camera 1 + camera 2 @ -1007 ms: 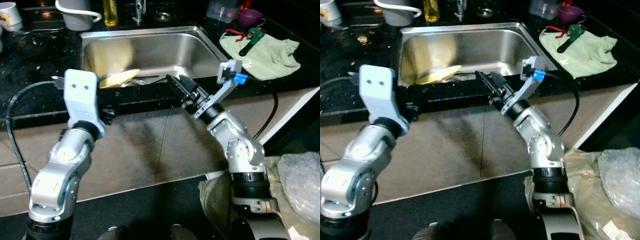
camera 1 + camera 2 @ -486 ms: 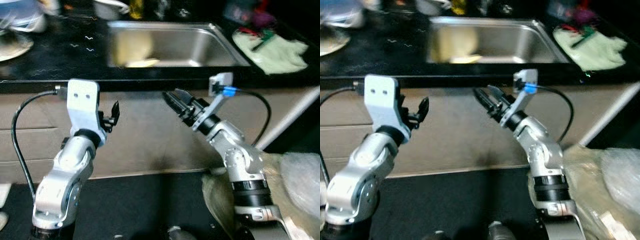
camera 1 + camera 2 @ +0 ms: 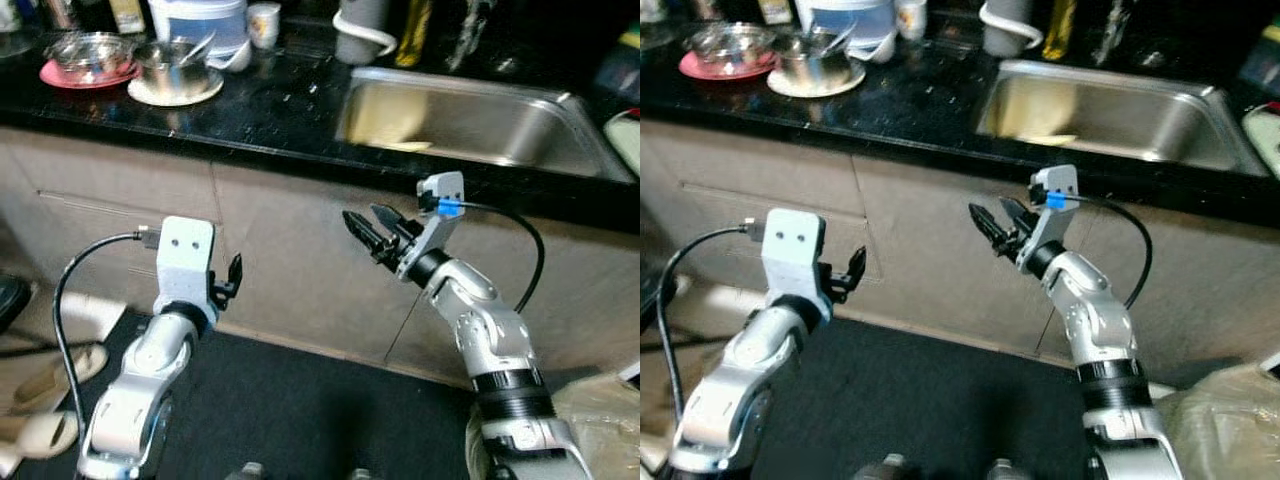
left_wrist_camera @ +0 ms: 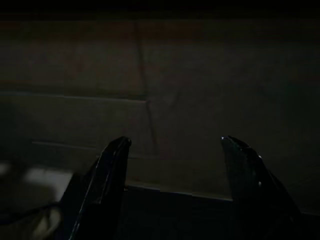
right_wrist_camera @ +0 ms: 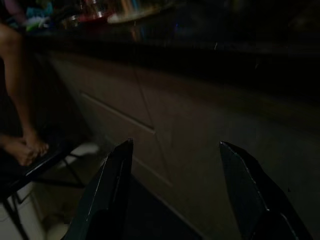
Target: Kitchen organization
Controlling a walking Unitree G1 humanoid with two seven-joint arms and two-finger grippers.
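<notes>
Both the left gripper [image 3: 233, 275] and right gripper [image 3: 368, 222] are hanging spread and empty before the cabinet fronts [image 3: 290, 250], well below the steel bowl [image 3: 167, 66] and sink [image 3: 470, 115], so advancing risks jabbing a door.

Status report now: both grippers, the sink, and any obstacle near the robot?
Left gripper open, empty, low before the cabinet front. Right gripper open, empty, below the counter edge. Sink ahead on the right. A person's bare foot nearby.
</notes>
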